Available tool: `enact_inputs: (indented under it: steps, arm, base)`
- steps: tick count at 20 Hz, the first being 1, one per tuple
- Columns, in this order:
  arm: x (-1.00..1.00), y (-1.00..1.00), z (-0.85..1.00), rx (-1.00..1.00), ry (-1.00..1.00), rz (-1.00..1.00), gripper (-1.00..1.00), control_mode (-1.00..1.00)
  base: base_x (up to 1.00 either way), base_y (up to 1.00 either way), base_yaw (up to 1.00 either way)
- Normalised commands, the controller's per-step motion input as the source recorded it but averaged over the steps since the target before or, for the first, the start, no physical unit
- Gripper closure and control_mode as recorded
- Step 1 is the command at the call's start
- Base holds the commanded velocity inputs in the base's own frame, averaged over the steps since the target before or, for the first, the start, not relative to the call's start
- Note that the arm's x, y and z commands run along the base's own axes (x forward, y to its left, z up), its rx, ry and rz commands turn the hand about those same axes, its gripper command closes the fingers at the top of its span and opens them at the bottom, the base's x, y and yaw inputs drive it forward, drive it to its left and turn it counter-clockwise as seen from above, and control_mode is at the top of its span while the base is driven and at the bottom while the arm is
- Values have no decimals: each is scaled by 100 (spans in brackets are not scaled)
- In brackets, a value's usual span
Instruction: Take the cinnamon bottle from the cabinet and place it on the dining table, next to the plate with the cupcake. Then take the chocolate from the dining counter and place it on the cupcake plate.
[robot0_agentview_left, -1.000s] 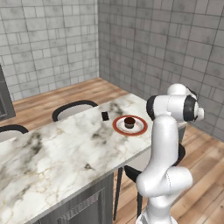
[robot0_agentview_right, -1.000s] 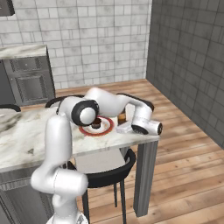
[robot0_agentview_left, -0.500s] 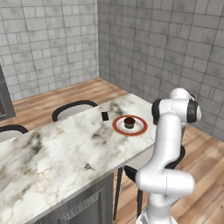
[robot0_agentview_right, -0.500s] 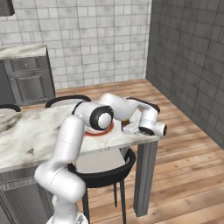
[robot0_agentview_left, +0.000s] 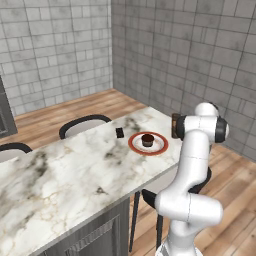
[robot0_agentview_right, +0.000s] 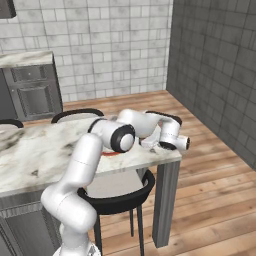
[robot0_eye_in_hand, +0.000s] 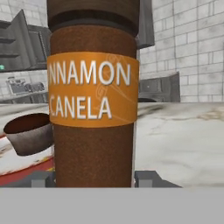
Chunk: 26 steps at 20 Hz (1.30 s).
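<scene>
The brown cinnamon bottle with its orange label stands upright between my fingertips, and my gripper is shut on it. From the left base, the cinnamon bottle shows at the dining table's far right end, half hidden behind my hand. Just left of it lies the red-rimmed plate carrying the cupcake. The small dark chocolate sits on the table left of the plate. The cupcake and plate rim are close on the bottle's left. The bottle's base is hidden.
Black-backed chairs stand along the table's far side, and another chair is tucked under its near corner. The table edge drops to wood floor just past my hand. Grey kitchen drawers stand at the back.
My arm's elbow has swung a little to the right along the table and the hand with the bottle has edged toward the table's end. Plate, cupcake and chocolate have not moved.
</scene>
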Motion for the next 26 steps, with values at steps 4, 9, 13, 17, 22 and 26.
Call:
enact_inputs:
  steps: [4, 9, 13, 17, 22, 26]
  arm:
    - [31, 34, -48, 0, -4, 0, 100, -100]
    - [22, 24, -57, 0, -7, 0, 100, -100]
    - [10, 18, -60, 0, -10, 0, 100, -100]
    - [4, 10, -56, 0, -8, 0, -100, -100]
    - [0, 0, -17, 0, -6, 0, -100, -100]
    - [-1, -1, 0, 0, -1, 0, -100, -100]
  base:
    - [0, 0, 0]
    - [0, 0, 0]
    - [0, 0, 0]
    - [0, 0, 0]
    - [0, 0, 0]
    - [0, 0, 0]
